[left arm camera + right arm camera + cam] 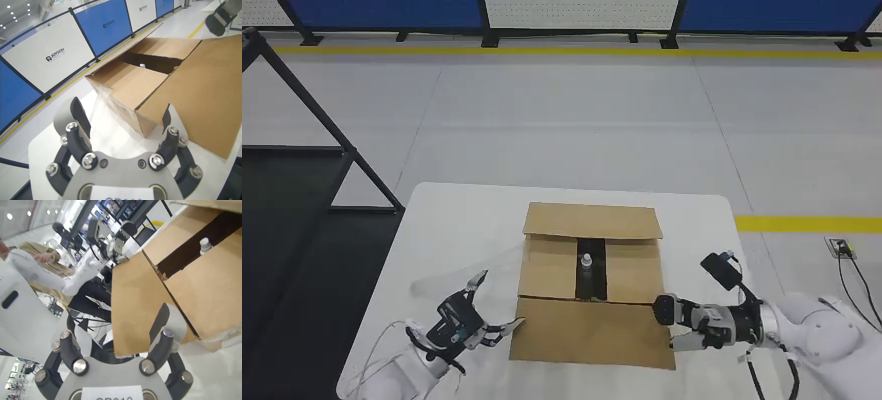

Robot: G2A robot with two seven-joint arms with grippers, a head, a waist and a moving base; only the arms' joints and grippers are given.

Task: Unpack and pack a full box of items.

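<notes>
Two grippers: left gripper (494,306) and right gripper (671,324), fingers spread on both.
Box (550,270): between them; near flap (592,332) corner inside the right fingers.
Bottle (586,262): upright inside, beyond the fingertips.

The top camera sits above the arms and looks steeply down on the white rounded-corner table (442,225), from rather far, with the brown cardboard box (592,335) at its middle. The left wrist camera is low over the table's near left corner, close to the box (132,83), and faces across it to the blue and white fence panels (56,47). The right wrist camera is very near the box (136,294) at its near flap and faces leftward along the table's near edge. All three views share the box's open slit with the small white-capped bottle (586,262).
</notes>
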